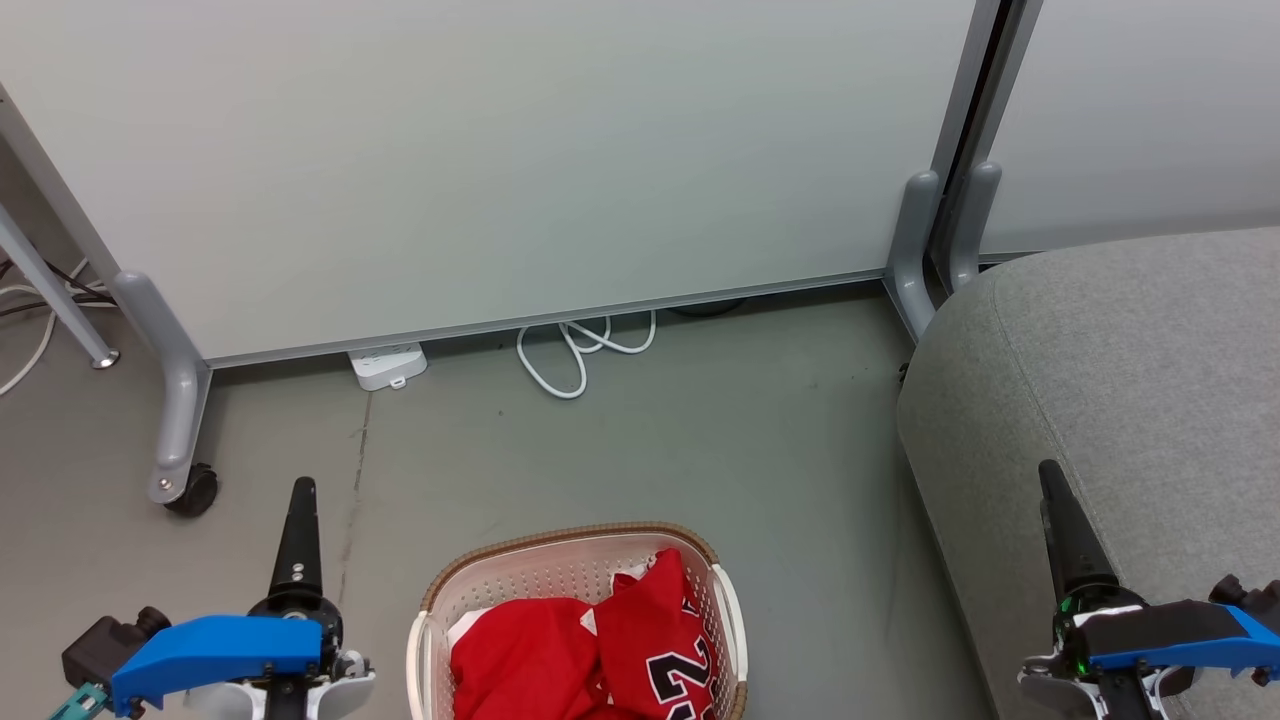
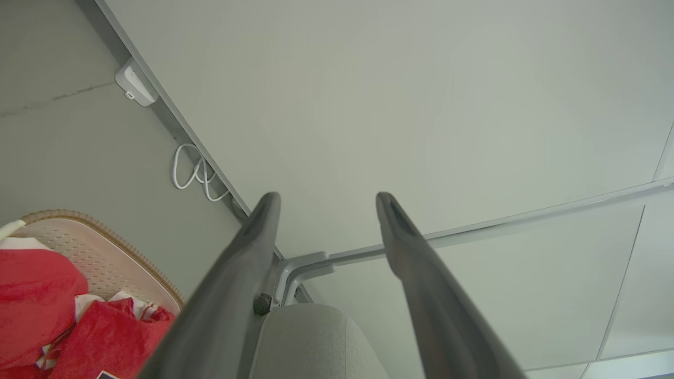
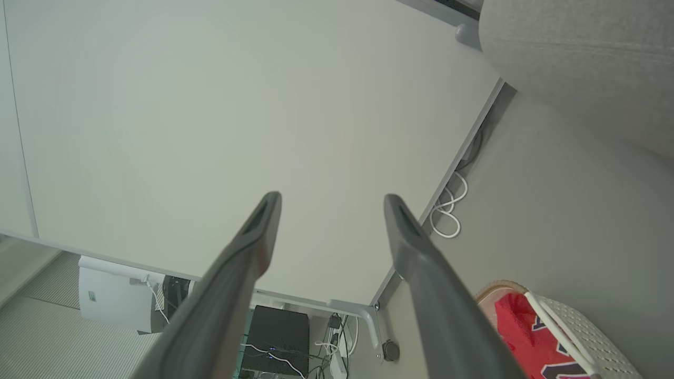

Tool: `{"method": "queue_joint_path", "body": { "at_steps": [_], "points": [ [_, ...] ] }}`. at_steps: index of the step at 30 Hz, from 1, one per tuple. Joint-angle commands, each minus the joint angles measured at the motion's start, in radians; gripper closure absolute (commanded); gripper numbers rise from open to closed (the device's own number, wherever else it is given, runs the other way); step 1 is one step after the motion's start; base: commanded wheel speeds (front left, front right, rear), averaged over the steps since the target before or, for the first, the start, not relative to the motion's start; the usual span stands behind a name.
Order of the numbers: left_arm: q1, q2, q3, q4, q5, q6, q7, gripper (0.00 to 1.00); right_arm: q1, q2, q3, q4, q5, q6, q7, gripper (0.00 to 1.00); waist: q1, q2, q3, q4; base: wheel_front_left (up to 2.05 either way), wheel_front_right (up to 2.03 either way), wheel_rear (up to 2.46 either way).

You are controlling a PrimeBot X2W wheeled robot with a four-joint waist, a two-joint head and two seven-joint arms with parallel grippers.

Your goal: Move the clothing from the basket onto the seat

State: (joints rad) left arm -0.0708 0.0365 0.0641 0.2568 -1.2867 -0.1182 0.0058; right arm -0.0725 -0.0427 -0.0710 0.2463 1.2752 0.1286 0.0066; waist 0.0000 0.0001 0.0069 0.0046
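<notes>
The cream basket [image 1: 570,538] with its brown rim stands on the floor at the bottom centre of the head view. Red clothing [image 1: 560,650] is heaped inside it, and a jersey with black numerals lies on top at the right. The grey seat [image 1: 1130,380] fills the right side. My left gripper [image 1: 303,492] hovers left of the basket, and in its wrist view [image 2: 327,199] the fingers are open and empty. My right gripper [image 1: 1050,478] hangs over the seat's front edge, and its wrist view [image 3: 331,198] also shows it open and empty. The wrist views catch the basket [image 2: 105,247] [image 3: 584,326] too.
A pale partition panel [image 1: 500,150] closes off the back, standing on grey legs, one with a caster [image 1: 190,490] at the left. A white power strip [image 1: 388,365] and a looped white cable [image 1: 580,350] lie at its base. Grey floor [image 1: 750,450] separates basket and seat.
</notes>
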Motion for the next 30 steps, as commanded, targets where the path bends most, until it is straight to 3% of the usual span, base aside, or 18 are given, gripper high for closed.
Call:
{"method": "queue_joint_path", "body": {
  "at_steps": [1, 30],
  "points": [
    [-0.035, 0.008, -0.006, -0.02, 0.029, 0.006, -0.007, 0.0, -0.02, -0.006, 0.004, -0.019, -0.028, 0.001, -0.007, 0.0, 0.0, -0.0001, 0.0, 0.0, 0.0, 0.0, 0.0],
    [-0.052, 0.012, -0.127, -0.002, 0.561, 0.044, -0.11, 0.0, -0.025, -0.008, 0.082, 0.016, -0.507, 0.002, -0.111, 0.0, 0.0, -0.0001, -0.002, 0.01, 0.0, 0.0, 0.0]
  ]
}}
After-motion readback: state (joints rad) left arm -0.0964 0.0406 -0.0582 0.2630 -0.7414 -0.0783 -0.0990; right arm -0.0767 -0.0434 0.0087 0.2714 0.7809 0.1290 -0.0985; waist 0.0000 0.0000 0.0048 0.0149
